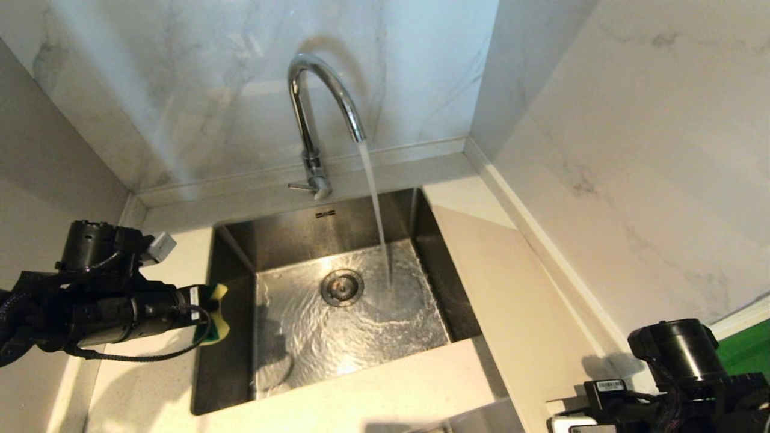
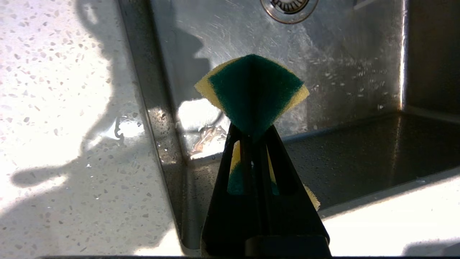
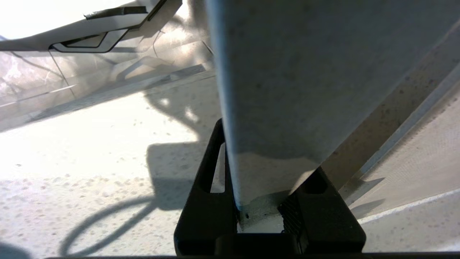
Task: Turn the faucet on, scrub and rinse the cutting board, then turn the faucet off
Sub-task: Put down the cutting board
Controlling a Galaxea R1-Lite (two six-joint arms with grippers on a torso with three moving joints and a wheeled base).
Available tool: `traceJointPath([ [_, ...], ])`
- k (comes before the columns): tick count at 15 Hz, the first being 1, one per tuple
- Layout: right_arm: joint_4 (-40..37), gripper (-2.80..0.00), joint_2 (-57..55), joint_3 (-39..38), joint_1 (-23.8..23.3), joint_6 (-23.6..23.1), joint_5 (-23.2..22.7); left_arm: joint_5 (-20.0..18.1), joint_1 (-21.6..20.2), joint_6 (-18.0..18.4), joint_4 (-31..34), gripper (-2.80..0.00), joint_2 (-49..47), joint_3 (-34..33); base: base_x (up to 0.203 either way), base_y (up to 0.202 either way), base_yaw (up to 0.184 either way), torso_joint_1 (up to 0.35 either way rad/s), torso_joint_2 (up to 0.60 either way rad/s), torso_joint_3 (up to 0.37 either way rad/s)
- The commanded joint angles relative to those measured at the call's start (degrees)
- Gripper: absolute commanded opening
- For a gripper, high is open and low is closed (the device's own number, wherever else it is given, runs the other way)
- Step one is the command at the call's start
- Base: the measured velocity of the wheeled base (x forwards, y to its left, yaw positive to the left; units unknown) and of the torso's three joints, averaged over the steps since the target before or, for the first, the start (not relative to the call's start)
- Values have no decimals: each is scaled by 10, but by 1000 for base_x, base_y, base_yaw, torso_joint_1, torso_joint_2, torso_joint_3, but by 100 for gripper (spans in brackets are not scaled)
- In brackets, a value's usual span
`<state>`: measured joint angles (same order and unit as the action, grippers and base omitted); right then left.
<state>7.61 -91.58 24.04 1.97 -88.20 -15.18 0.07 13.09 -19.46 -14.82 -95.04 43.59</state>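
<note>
Holding the sponge point(image 2: 253, 91) in our left gripper point(image 2: 253, 140), we keep it parked over the basin just inside the left rim of the sink point(image 1: 231, 252); the jaws are clenched hard on it, folding it so the green scouring face bulges outward, which looks like the side meant for scrubbing. Moving across, the sink basin is wet and rippling around the drain point(image 1: 341, 287), with nothing lying in it. Behind it stands the faucet point(image 1: 313, 120), its side lever point(image 1: 299, 187) swung out to the left and water point(image 1: 378, 222) falling from the spout just right of the drain, so we judge the first step done. Further right, our right gripper point(image 3: 264, 212) sits low at the near right corner, above the worktop and well apart from the stream. Its jaws are grasping the cutting board point(image 3: 305, 82) by one edge, the board standing up out of them on its thin side, probably so it can be swung under the water. The board is not yet in the sink, and scrubbing, rinsing and shutting off the tap remain
</note>
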Motion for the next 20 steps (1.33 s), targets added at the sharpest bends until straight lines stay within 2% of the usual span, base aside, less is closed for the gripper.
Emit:
traceJointPath([
  [1, 0, -280, -25, 13, 1, -4, 0, 0, 0, -1, -1, -280, -1, 0, 0, 0, 0, 0, 0, 0],
  [12, 1, -280, -18, 20, 15, 1, -3, 0, 0, -1, -3, -280, -12, 0, 0, 0, 0, 0, 0, 0],
  [14, 11, -280, -20, 23, 15, 18, -21, 0, 0, -1, -3, -280, -12, 0, 0, 0, 0, 0, 0, 0],
  [17, 70, -280, -32, 1, 15, 41, -34, 0, 0, -2, -3, -280, -13, 4, 0, 0, 0, 0, 0, 0],
  [20, 82, -280, -39, 0, 15, 50, -74, 0, -3, -4, -3, -280, -14, 9, 0, 0, 0, 0, 0, 0],
])
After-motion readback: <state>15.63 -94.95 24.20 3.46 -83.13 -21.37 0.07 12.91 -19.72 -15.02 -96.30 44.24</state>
